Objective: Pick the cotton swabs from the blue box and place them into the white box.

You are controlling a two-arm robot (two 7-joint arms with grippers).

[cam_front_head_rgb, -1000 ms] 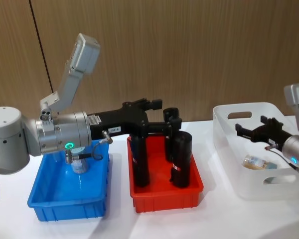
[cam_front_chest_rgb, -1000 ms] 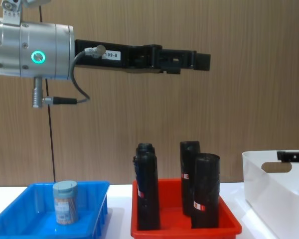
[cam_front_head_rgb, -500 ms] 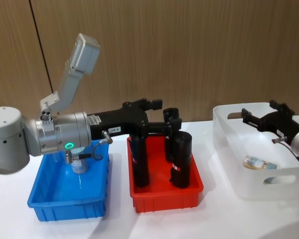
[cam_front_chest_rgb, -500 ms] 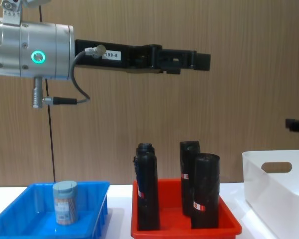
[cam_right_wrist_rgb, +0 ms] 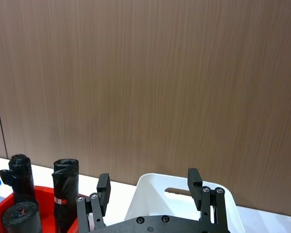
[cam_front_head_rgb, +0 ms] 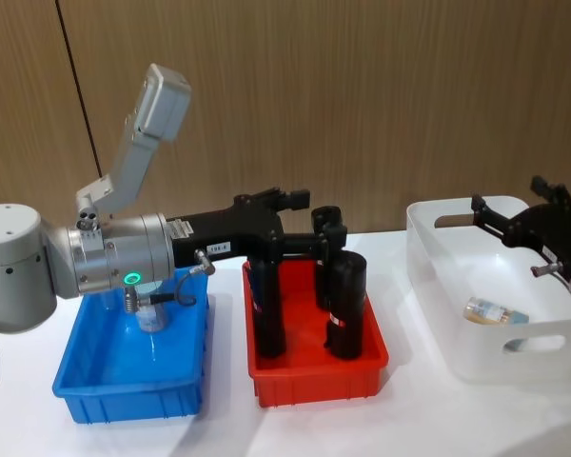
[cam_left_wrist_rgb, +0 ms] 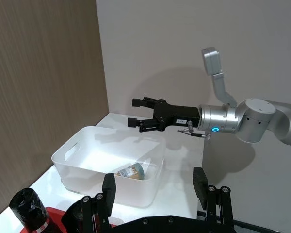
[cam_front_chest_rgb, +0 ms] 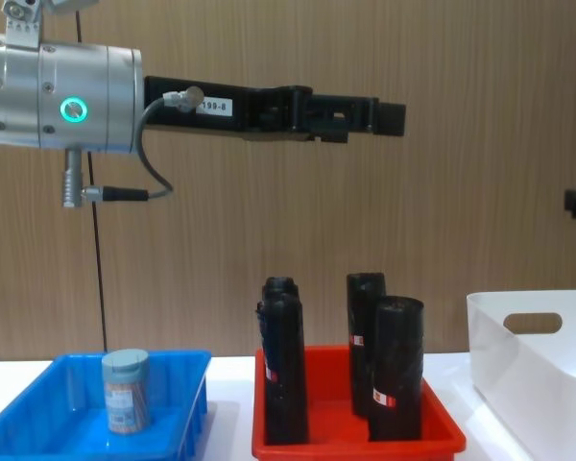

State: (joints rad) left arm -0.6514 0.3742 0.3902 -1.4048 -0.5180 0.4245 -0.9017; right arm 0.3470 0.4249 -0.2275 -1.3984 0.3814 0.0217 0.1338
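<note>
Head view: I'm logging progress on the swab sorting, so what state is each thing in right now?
Swab jar in blue box: upright, lid on.
Swab jar in white box: lying on its side.
Blue box: holds one jar.
White box: holds one jar.
Black cylinders: upright in red tray.
Left pincer: open, empty, above the red tray.
Right pincer: open, empty, above the white box.

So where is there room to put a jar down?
The white box floor is bare between the lying cotton swab jar and its back wall. The blue box is bare in front of its standing jar. The red tray is crowded with black cylinders.
</note>
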